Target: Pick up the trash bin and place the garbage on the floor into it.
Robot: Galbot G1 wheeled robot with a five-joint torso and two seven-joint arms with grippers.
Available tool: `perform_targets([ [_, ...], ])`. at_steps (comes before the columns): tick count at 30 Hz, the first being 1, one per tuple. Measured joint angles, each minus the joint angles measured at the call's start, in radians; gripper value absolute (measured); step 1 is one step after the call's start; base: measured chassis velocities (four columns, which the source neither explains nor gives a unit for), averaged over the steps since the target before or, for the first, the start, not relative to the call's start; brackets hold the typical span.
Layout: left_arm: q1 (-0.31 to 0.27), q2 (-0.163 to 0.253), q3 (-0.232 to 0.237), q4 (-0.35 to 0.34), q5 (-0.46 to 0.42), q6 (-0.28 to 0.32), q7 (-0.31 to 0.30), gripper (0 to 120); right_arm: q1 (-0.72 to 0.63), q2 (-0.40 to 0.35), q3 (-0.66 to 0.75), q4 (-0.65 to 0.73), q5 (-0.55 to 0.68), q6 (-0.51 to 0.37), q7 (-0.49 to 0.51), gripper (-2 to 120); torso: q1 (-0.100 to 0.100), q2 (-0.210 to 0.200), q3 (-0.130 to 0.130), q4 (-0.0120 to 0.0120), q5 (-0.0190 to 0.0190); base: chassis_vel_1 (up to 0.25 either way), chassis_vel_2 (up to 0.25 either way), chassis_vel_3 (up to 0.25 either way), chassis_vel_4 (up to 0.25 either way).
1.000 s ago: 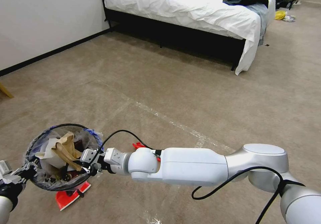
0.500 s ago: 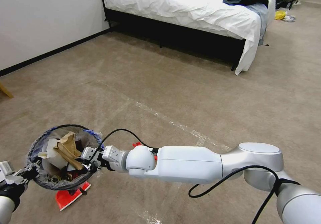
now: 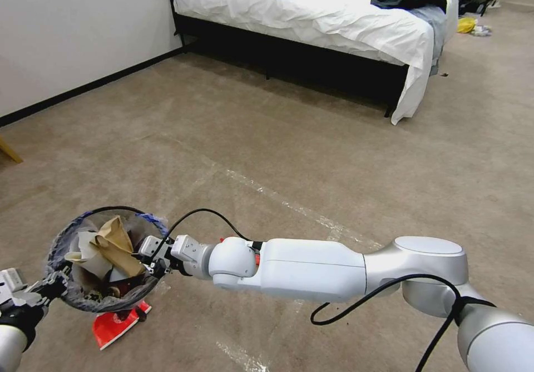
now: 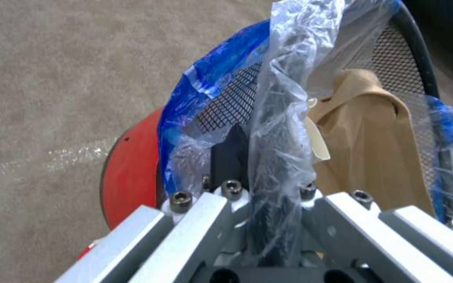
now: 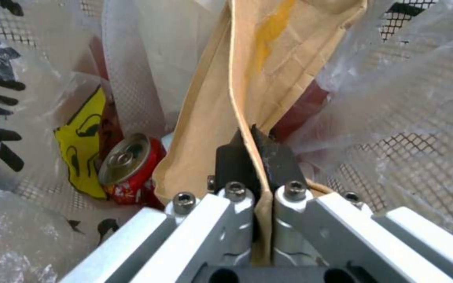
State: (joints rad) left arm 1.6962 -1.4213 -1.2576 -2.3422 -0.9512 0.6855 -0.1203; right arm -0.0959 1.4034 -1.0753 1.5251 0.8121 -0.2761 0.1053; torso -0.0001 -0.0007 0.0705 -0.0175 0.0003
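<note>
The trash bin [image 3: 61, 238] is a black mesh basket with a crinkled clear liner edged in blue. It hangs above the floor [image 3: 311, 155] at the lower left. My left gripper [image 3: 53, 284] is shut on its rim [image 4: 276, 129] and liner. My right gripper [image 3: 147, 266] reaches into the bin from the right and is shut on a sheet of brown paper [image 5: 268, 67], which stands up among the garbage [image 3: 92, 261]. Inside lie a crushed red can [image 5: 129, 165], a yellow wrapper [image 5: 82, 153] and white paper [image 5: 153, 59].
A flat red piece [image 3: 114, 326] lies on the carpet under the bin. Shiny tape lines [image 3: 289, 205] cross the floor. A bed [image 3: 334, 27] with dark clothes stands at the back, a white wall [image 3: 67, 33] on the left, and small litter [image 3: 470, 25] far right.
My right arm has slid a little to the left, pushing the gripper and its brown paper deeper into the bin. The left gripper keeps its hold on the rim.
</note>
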Motion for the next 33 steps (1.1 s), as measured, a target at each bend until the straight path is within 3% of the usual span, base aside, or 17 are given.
perform_targets([
  [4, 0.0, -0.001, -0.001, 0.0, 0.001, -0.002, 0.0, 1, 0.005, -0.001, 0.003, 0.024, 0.008, -0.009, 0.018, 22, 0.0, 0.0, 0.0, 0.0, 0.0, 0.0, 0.0, 0.0, 0.0],
  [8, 0.001, -0.001, -0.001, 0.0, 0.001, -0.002, 0.0, 1, 0.008, 0.0, 0.004, 0.031, 0.009, -0.01, 0.023, 30, 0.0, 0.0, 0.0, 0.0, 0.0, 0.0, 0.0, 0.0, 0.0],
  [10, 0.003, -0.001, -0.002, 0.0, 0.001, -0.002, 0.001, 1, 0.011, 0.001, 0.006, 0.036, 0.009, -0.01, 0.025, 42, 0.0, 0.0, 0.0, 0.0, 0.0, 0.0, 0.0, 0.0, 0.0],
  [12, 0.004, -0.001, -0.003, -0.001, 0.001, -0.002, 0.002, 1, 0.011, 0.001, 0.006, 0.038, 0.009, -0.01, 0.026, 45, 0.0, 0.0, 0.0, 0.0, 0.0, 0.0, 0.0, 0.0, 0.0],
  [14, 0.006, -0.001, -0.004, -0.001, 0.0, -0.002, 0.003, 1, 0.013, -0.001, 0.008, 0.046, 0.009, -0.01, 0.028, 57, 0.0, 0.0, 0.0, 0.0, 0.0, 0.0, 0.0, 0.0, 0.0],
  [25, 0.008, -0.006, -0.001, 0.004, 0.006, -0.003, 0.017, 1, 0.012, -0.012, 0.015, 0.079, 0.005, -0.011, 0.034, 96, 0.0, 0.0, 0.0, 0.0, -0.0001, 0.0, 0.0, 0.0, 0.0],
  [33, 0.008, -0.005, -0.003, 0.008, 0.015, -0.006, 0.012, 1, 0.02, -0.02, 0.043, 0.119, 0.003, -0.027, 0.054, 100, 0.0, 0.0, 0.0, -0.0002, -0.0002, 0.0, 0.0, 0.0, 0.0],
])
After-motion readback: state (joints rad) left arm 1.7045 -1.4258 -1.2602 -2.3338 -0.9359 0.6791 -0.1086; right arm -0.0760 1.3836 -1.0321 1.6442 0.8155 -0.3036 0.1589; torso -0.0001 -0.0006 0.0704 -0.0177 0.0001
